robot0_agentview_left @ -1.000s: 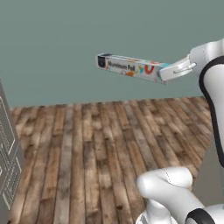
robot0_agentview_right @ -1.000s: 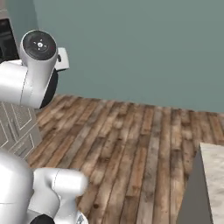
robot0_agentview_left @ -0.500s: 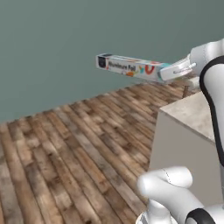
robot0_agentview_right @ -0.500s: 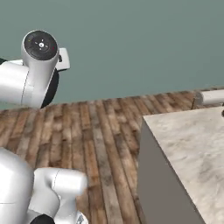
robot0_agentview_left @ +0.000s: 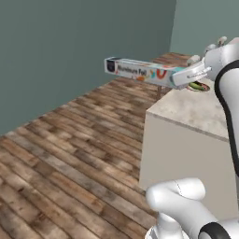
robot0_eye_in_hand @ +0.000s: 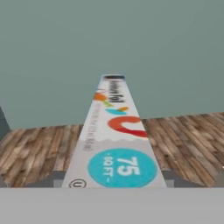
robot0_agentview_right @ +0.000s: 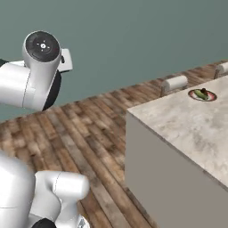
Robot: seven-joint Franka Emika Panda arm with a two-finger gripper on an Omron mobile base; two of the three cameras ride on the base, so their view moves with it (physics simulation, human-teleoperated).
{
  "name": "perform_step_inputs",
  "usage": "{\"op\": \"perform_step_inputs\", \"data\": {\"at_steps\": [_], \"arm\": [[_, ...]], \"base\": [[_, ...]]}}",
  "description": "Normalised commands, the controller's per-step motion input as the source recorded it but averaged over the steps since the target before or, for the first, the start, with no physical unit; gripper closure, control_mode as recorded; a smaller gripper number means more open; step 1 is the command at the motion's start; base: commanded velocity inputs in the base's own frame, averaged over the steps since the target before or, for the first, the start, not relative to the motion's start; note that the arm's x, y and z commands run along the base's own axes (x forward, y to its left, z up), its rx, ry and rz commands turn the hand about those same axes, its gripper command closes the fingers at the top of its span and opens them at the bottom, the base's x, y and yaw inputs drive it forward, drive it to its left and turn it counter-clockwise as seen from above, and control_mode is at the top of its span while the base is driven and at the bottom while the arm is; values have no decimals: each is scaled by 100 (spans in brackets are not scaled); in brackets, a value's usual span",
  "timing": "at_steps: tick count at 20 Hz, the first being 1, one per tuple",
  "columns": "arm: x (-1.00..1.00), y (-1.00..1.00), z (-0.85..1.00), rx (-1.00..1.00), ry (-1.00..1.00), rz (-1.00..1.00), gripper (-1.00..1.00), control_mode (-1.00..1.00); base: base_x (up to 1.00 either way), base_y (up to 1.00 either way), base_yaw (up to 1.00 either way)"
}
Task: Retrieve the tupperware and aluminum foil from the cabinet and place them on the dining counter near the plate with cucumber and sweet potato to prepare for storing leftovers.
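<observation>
1 carton, the aluminum foil [robot0_agentview_left: 142, 72], sits clamped at its teal-blue end between the jaws of the gripper [robot0_agentview_left: 183, 79], held in the air above the wooden floor [robot0_agentview_left: 70, 154]. Its long axis runs roughly level, straight out from the hand, dark end toward the green wall [robot0_agentview_left: 70, 51]. Behind it, the dining counter [robot0_agentview_right: 187, 124] carries the plate [robot0_agentview_right: 202, 95].

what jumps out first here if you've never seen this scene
The aluminum foil stands out: a long carton held level in the air by the gripper at its teal end, above the wooden floor before the teal wall. Next is the dining counter at right, with the plate of cucumber near its far edge.
</observation>
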Motion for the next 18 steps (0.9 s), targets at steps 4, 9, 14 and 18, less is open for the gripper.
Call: {"op": "perform_step_inputs", "data": {"at_steps": [4,9,14,18], "arm": [[0,0,0,0,0,0,100,100],[0,0,0,0,0,0,100,100],[0,0,0,0,0,0,100,100],[0,0,0,0,0,0,100,100]], "base": [[28,100,-37],[43,100,-35],[64,100,-35],[76,100,-39]]}}
